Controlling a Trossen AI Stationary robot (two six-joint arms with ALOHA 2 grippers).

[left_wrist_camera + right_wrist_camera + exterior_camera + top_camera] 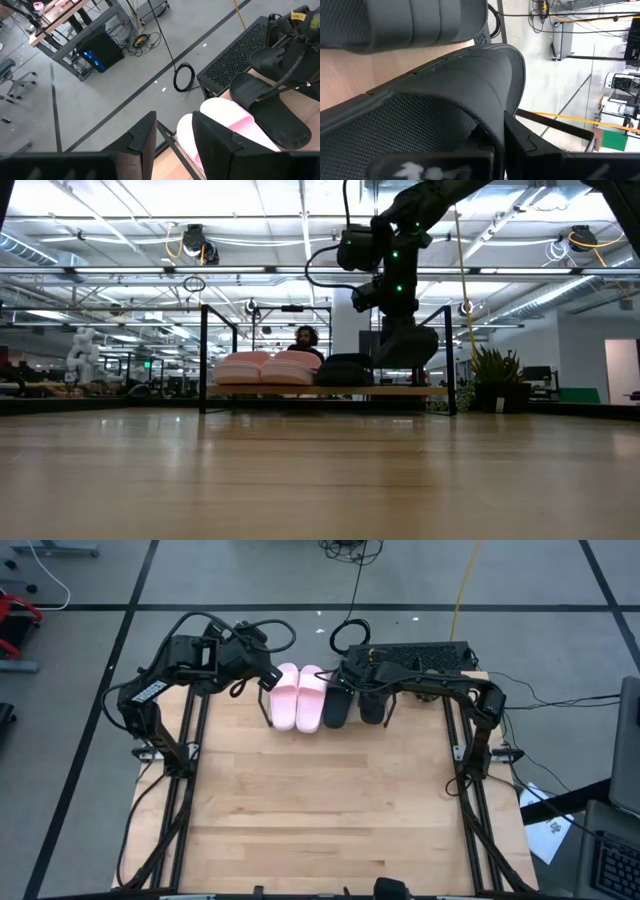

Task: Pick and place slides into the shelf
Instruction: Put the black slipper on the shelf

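Slides number four here: two pale pink slides (297, 696) side by side and two black ones, all lined up in one row at the far edge of the counter (320, 810). The pink pair touch each other along their long sides. Just beside them on the right lies the first black slide (336, 704), and next to that the second black slide (373, 703).

In the low view the row sits on the shelf (440, 391), a light board carried by thin black rods, with the pink pair to the left and the dark pair to the right. One shelf is visible.

The right pincer (372, 680) is over the second black slide at the shelf. The right wrist view is filled by that slide's dark meshed strap (445, 85) pressed close against the pincer's own fingers (535, 145), so the pincer is clamped on this slide. In the low view the arm comes down from above onto the right end of the row.

The left pincer (268, 679) hangs just beside the outer pink slide, at the left end of the row. Its two fingers (220, 137) stand apart, with a clear gap between them and nothing in it.

One person shows far behind the shelf in the low view, small and partly hidden by the pink slides.
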